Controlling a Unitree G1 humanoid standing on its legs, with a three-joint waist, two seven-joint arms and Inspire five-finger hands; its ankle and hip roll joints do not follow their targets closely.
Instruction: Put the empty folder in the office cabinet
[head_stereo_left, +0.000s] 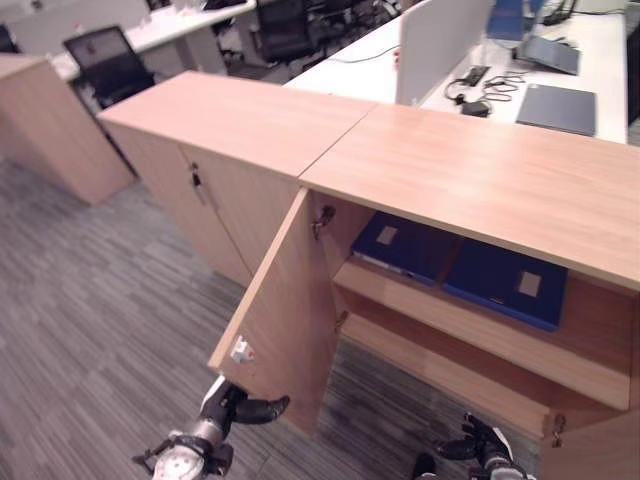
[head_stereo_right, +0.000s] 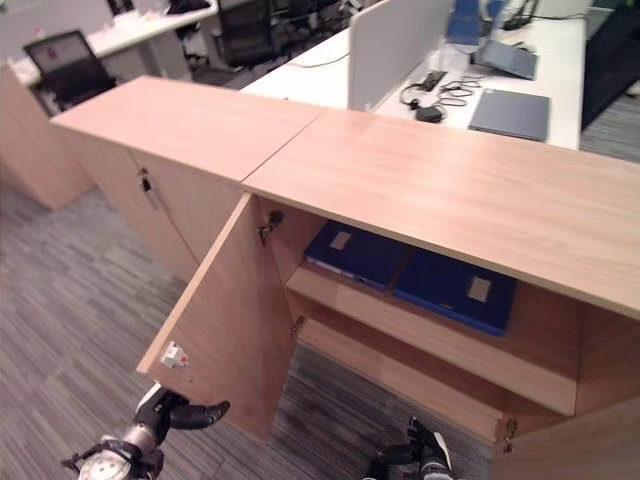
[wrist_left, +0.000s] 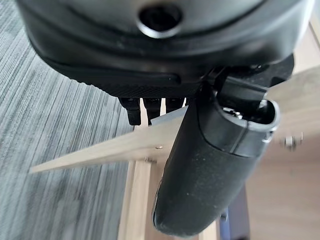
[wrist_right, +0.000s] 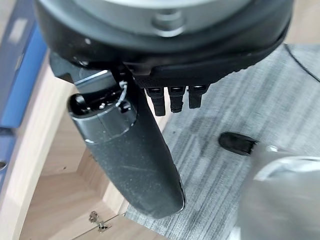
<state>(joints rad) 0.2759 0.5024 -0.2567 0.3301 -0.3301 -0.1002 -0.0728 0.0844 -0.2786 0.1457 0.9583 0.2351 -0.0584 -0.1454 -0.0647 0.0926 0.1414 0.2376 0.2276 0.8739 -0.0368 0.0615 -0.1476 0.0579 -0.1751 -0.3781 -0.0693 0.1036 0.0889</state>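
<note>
Two blue folders (head_stereo_left: 455, 265) lie flat on the cabinet's (head_stereo_left: 470, 170) upper shelf, long axes running back into it. Left hand (head_stereo_left: 240, 408), fingers relaxed, sits at the open door's (head_stereo_left: 285, 320) free side edge, nearer to it. Right hand (head_stereo_left: 482, 445) low, empty, fingers loose.

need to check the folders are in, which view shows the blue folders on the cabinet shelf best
The right eye view: both blue folders lie flat, side by side on the upper shelf, the open door beside them. The left eye view shows nearly the same. The right wrist view catches blue edges; the left wrist view a blue sliver.
</note>
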